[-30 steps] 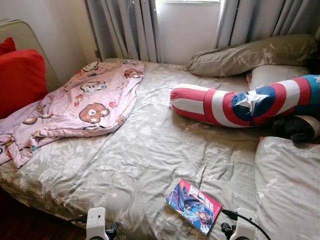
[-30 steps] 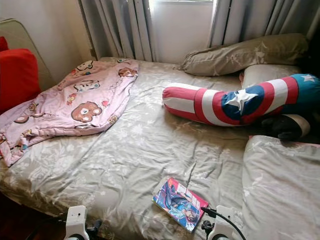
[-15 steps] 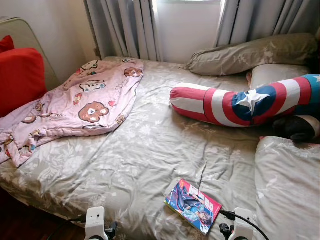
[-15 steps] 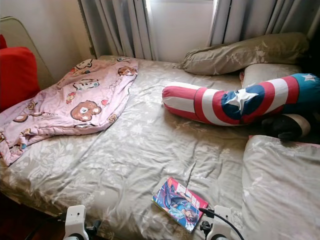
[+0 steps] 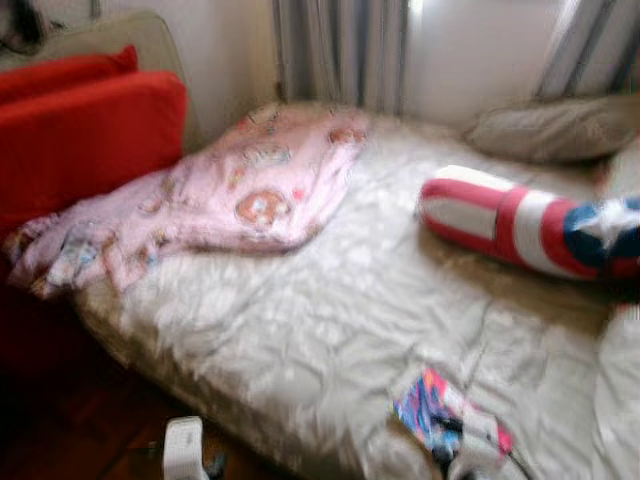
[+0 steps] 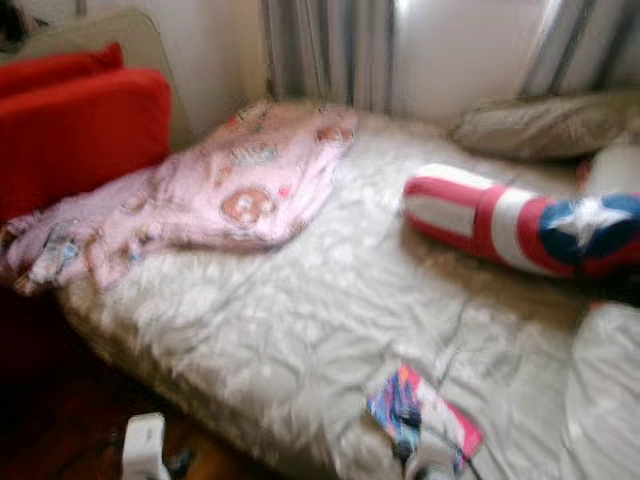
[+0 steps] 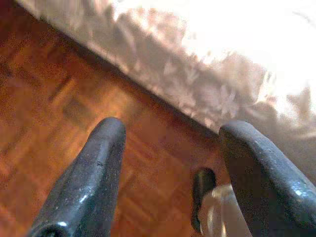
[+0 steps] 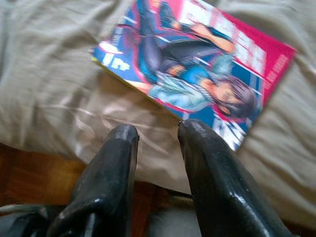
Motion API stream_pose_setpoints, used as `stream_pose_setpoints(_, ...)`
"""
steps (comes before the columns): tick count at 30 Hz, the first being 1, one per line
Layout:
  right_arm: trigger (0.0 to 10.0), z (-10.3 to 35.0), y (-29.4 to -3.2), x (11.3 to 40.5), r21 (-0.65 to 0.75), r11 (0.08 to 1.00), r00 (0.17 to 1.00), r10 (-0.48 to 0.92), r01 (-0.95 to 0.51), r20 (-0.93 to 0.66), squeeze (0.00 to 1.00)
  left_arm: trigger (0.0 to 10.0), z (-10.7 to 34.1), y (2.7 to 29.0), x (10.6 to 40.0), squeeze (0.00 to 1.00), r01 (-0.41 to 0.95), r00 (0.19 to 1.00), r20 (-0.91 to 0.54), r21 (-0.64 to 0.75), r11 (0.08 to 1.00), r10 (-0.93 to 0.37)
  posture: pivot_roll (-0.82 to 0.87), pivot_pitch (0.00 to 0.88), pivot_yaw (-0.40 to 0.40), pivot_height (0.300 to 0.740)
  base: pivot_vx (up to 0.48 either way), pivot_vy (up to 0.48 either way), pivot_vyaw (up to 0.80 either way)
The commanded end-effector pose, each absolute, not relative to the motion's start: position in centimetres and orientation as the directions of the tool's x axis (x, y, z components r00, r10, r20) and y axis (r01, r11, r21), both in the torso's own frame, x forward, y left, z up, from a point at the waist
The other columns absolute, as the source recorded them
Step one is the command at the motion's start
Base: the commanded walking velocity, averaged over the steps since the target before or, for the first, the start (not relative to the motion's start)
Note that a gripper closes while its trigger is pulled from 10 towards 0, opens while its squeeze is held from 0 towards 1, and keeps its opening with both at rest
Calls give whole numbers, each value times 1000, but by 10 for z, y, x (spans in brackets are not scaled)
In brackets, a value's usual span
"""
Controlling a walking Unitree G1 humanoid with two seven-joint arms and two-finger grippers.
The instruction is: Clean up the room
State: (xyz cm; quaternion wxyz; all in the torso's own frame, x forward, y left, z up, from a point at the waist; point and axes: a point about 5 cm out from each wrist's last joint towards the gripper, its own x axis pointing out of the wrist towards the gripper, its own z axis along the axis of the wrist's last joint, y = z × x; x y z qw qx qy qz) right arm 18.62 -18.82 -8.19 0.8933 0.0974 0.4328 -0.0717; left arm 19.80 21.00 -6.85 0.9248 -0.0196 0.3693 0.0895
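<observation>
The right gripper [image 8: 158, 136], fingers slightly apart, hovers just above the comic book's [image 8: 197, 69] near edge on the bed [image 5: 300, 330]; the left gripper [image 7: 170, 163] hangs open over parquet floor [image 7: 44, 98].

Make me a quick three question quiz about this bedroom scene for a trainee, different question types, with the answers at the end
1. True or false: the comic book lies on the floor beside the bed.
2. Multiple choice: what lies just ahead of the right gripper? A) the pink bear blanket B) the comic book C) the red cushion
3. Fill in: the left gripper hangs over the wooden ____, with its jaws wide apart.

Key
1. False: it lies on the grey bedsheet near the bed's front edge.
2. B
3. floor
</observation>
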Motion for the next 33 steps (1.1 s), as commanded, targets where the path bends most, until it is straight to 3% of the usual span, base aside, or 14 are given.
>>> stream_pose_setpoints(1, 10000, -84, -192, 182, 109, 965, 605, -60, 239, -794, 0, 10000, -73, 206, 192, 0, -181, 690, -709, 27, 983, 147, 48, 0, 38, 739, 0, 480, 0)
stream_pose_setpoints(33, 10000, -83, -188, 184, 124, 966, 608, -40, 226, -793, 0, 10000, -74, 212, 190, 0, -204, 675, -721, 22, 979, 157, 48, 0, 42, 739, 0, 480, 0)
